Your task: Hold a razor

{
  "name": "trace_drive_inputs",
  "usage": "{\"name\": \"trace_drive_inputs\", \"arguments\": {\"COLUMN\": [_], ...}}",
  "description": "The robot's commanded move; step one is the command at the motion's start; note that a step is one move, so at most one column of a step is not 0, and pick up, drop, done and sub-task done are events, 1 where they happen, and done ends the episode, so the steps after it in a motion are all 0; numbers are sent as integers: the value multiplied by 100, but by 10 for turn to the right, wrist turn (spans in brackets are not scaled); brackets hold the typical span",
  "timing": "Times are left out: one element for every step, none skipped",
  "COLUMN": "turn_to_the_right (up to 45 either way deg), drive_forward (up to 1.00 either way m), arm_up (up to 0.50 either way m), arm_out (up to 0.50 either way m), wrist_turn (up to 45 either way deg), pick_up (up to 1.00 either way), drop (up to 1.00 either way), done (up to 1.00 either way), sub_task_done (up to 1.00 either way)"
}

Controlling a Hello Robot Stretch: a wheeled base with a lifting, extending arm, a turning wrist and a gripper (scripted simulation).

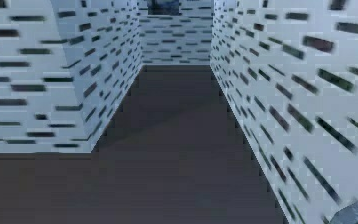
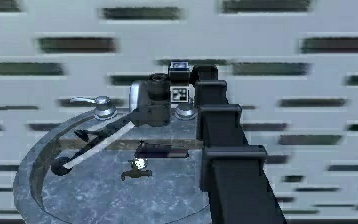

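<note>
A round grey marbled basin (image 2: 47, 185) lies against the tiled wall in the arm side view. My dark arm bar (image 2: 232, 150) rises from the bottom edge over its right side, with white marked squares (image 2: 179, 85) at the far end. The gripper (image 2: 82, 148) reaches down-left from its dark body (image 2: 152, 105), its thin fingers (image 2: 107, 138) lying across the basin. A small dark brown, tap-shaped object with a pale spot sits in the basin just below the fingers, beside a thin dark stick-like shape (image 2: 172, 149). I cannot tell whether the gripper holds anything.
A metal tap (image 2: 92, 102) stands at the basin's back rim. The forward view looks down a narrow passage with dark floor (image 1: 177, 140) between white walls (image 1: 287, 90) flecked with dark tiles. A grey rounded edge (image 1: 357, 213) shows at its bottom right corner.
</note>
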Motion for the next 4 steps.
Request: {"name": "trace_drive_inputs", "arguments": {"turn_to_the_right": [0, 0, 0, 0], "drive_forward": [0, 0, 0, 0], "arm_up": [0, 0, -18, 0], "arm_out": [0, 0, 0, 0], "wrist_turn": [450, 330, 0, 0], "pick_up": [0, 0, 0, 100], "drop": [0, 0, 0, 0], "done": [0, 0, 0, 0], "sub_task_done": [0, 0, 0, 0]}}
